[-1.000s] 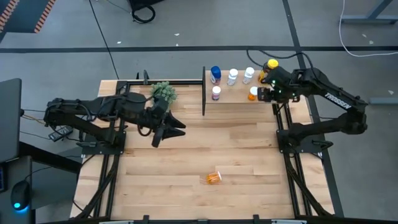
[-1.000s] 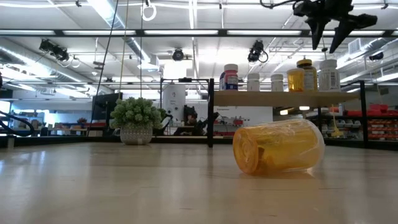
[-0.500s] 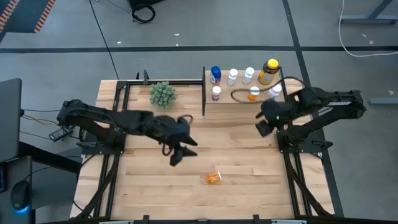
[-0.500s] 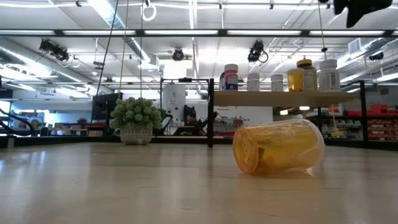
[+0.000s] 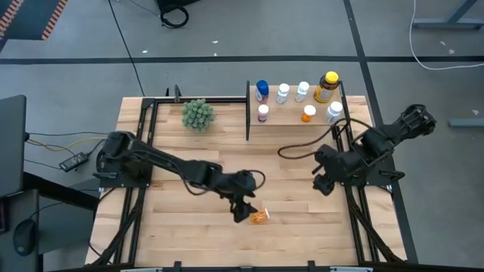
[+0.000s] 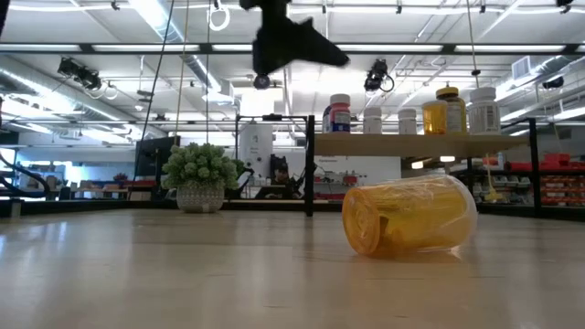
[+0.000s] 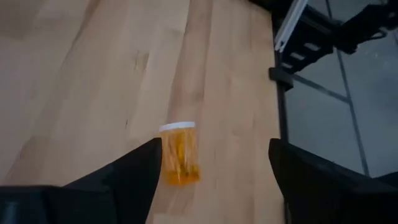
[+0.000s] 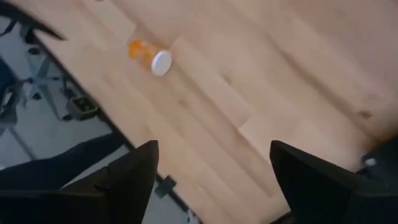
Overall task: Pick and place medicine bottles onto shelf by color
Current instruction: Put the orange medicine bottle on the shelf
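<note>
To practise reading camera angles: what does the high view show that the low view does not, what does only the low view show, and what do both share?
Only the high view shows both arms whole: the left gripper open beside the fallen orange bottle, and the right gripper open at the table's right edge. It also shows the small bottles in the shelf's front row. Only the low view shows the room behind and the plant's pot. Both show the fallen bottle, the plant and bottles standing on the shelf.

Bright overhead striplights, blurred wrist views
</note>
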{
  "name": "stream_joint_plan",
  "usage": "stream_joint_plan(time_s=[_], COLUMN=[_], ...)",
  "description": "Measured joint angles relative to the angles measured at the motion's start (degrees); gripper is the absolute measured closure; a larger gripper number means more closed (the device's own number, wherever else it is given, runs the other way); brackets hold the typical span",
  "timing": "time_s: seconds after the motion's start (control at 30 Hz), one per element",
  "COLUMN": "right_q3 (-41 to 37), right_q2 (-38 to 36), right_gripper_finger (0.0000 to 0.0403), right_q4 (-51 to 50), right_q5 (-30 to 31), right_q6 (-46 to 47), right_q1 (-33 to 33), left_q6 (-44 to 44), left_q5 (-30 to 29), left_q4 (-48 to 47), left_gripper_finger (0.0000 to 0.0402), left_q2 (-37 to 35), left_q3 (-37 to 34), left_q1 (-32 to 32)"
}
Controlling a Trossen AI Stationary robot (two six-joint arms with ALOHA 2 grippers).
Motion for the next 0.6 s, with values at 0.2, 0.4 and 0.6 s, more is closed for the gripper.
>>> stream_joint_plan(time_s=[0.2,0.4,0.6], right_q3=[0.0,0.0,0.0], right_q2=[2.3,4.7,6.0], right_gripper_finger=[0.0074,0.0074,0.0074], right_q4=[2.8,2.8,2.9], right_q5=[0.8,2.2,4.3], right_q6=[3.7,3.9,5.1], right_q1=[7.7,13.2,17.0], left_q6=[2.9,3.6,5.9], left_q5=[-1.2,-4.1,-10.1], left_q4=[3.4,5.3,9.6], left_gripper_finger=[0.0101,0.0101,0.0101], left_q2=[6.2,11.2,14.3], left_q3=[0.0,0.0,0.0], left_q1=[-1.6,-2.6,-2.9])
